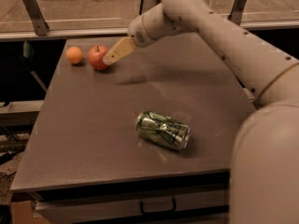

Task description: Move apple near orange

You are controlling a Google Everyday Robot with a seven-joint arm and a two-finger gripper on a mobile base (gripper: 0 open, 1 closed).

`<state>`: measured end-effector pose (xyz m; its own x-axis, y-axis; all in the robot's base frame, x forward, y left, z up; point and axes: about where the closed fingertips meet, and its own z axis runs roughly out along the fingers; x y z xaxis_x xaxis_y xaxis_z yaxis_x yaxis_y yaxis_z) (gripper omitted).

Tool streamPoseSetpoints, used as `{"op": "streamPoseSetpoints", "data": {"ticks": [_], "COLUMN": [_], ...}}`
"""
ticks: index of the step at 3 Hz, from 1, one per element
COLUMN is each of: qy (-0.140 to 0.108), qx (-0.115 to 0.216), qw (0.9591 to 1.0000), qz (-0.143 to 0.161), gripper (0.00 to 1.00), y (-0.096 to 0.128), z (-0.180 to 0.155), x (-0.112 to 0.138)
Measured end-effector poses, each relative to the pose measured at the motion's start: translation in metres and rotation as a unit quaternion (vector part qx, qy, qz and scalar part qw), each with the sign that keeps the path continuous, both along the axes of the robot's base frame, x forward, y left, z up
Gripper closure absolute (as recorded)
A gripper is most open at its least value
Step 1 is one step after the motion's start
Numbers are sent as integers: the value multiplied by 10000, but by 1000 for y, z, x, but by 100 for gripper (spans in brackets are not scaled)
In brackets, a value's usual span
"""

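We see a dented green metal drink can [163,130] lying on its side mid-table, its contents hidden. Near the far left corner of the flat grey tabletop [93,139], the round red apple [97,58] sits just beside the small smooth orange [74,55]. The tan two-finger gripper [112,58] is at the apple's right side; it grips nothing, though we cannot tell whether it is open. A slanted metal rail post [33,12] stands behind.
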<state>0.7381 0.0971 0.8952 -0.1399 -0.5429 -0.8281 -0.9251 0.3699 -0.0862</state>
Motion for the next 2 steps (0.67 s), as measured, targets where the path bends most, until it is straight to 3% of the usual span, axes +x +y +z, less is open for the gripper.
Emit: {"op": "streamPoseSetpoints", "data": {"ticks": [1, 2], "qy": [-504, -912], "qx": [337, 690], "qw": [9972, 9912], "qz": [-448, -664], "gripper": [0, 0], "y": [-68, -138], "z": [39, 74], "x": [-5, -17]}}
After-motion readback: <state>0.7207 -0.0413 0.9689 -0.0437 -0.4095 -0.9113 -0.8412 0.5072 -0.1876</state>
